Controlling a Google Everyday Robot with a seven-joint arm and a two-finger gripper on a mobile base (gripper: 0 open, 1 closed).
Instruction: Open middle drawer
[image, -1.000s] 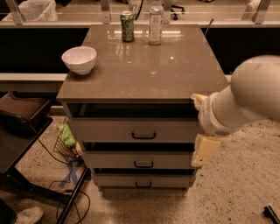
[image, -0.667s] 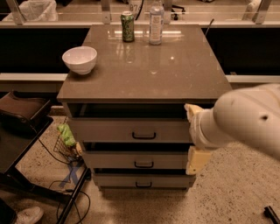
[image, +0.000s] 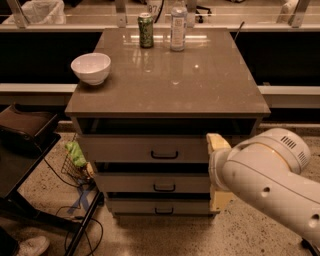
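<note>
A white robot arm (image: 270, 180) is reaching in from the right. Its gripper (image: 216, 170) is hovering at the drawer fronts' right edge, pale fingers (image: 217, 141) spread apart, grasping nothing. The middle drawer (image: 145, 183) is sitting between the top drawer (image: 125, 149) and bottom drawer (image: 135, 206).

We see a thick white robot arm (image: 270, 175) with a smooth, rounded plastic shell. It enters from the lower right corner and reaches left and slightly upward toward the middle of the view. Its nearest segment is bulbous, with small vent slots at its upper right and a few round holes along its side. At the arm's left end sits the cream-coloured gripper (image: 216, 169), low and right of centre. The wrist covers most of it, leaving one cream piece showing above and another below.
</note>
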